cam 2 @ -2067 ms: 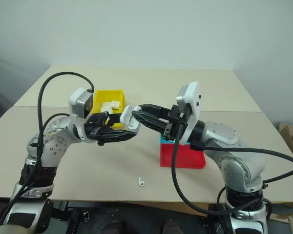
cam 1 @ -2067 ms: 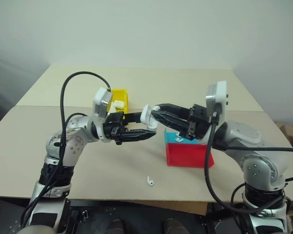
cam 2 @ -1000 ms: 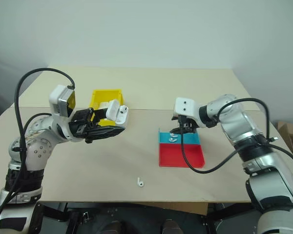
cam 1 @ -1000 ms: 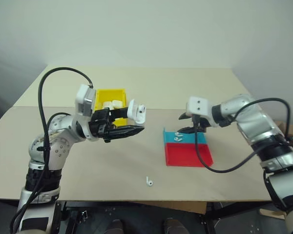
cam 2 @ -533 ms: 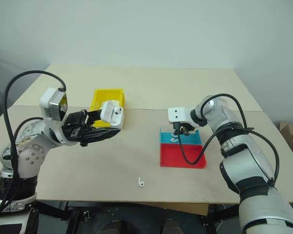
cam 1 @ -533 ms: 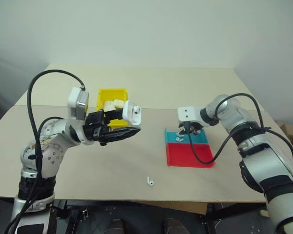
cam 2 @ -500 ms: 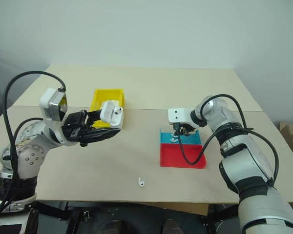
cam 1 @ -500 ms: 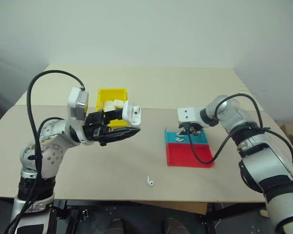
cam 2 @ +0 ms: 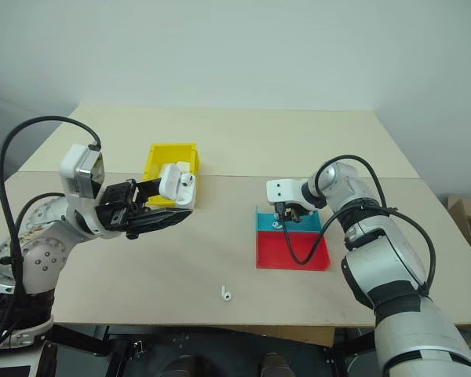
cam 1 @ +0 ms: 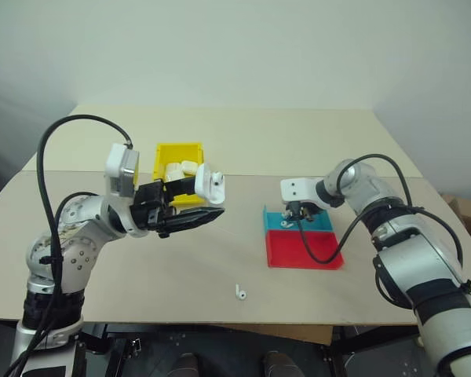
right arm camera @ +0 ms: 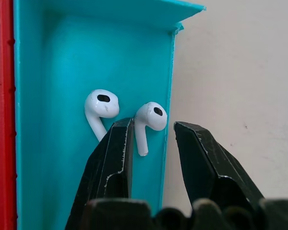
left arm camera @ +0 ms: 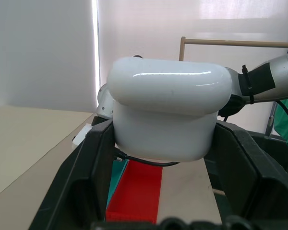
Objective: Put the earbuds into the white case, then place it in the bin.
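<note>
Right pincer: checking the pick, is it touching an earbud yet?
Cannot tell. In the right wrist view the right pincer straddles one earbud's stem, open, but contact isn't plain.

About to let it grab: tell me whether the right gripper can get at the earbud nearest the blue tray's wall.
Probably yes: the right gripper is open, its fingers straddling that earbud. The blue tray wall beside it looks tight.

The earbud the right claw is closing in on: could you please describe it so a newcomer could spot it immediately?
Find the blue tray adjoining the red tray on the table's right side. Two white earbuds lie in it, and the one meant lies between the right claw's open fingers, nearest the tray's wall, unlike its neighbour outside the fingers.
</note>
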